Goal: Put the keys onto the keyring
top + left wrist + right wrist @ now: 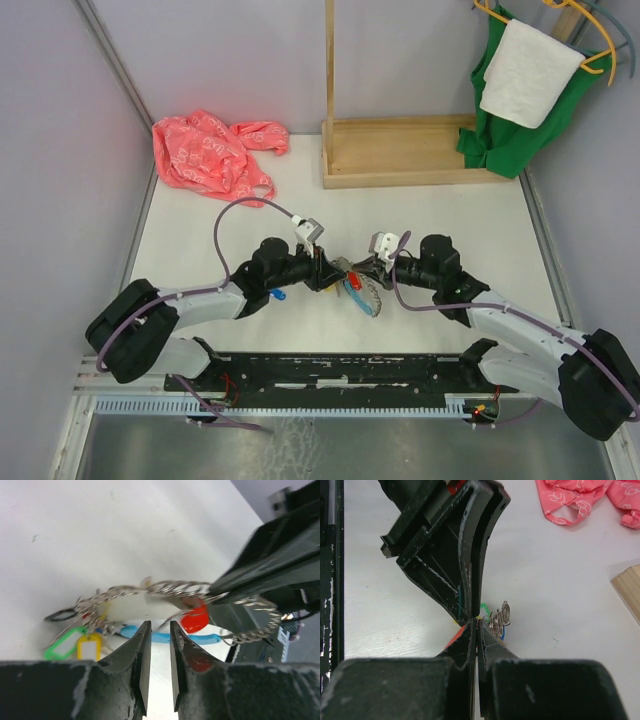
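The keyring (pixel 165 587) (pixel 365 295) is a grey beaded metal loop with a light-blue sleeve (pixel 200 639). It is held just above the table by my right gripper. A red tag (pixel 196 619), a green tag (pixel 62 649) and a yellow tag (pixel 89 647) hang from it with silver keys (pixel 499 619). My right gripper (pixel 477 624) is shut on the beaded part of the ring, as the left wrist view (pixel 260 565) also shows. My left gripper (pixel 159 625) is right at the ring, its jaws a narrow gap apart with nothing between them. A small blue piece (pixel 277 295) lies under the left arm.
A pink plastic bag (pixel 210 150) lies at the back left. A wooden stand (pixel 400 150) is at the back centre. Green cloth (pixel 500 150) and a white towel (pixel 528 70) hang on hangers at the back right. A black rail (pixel 320 370) runs along the near edge.
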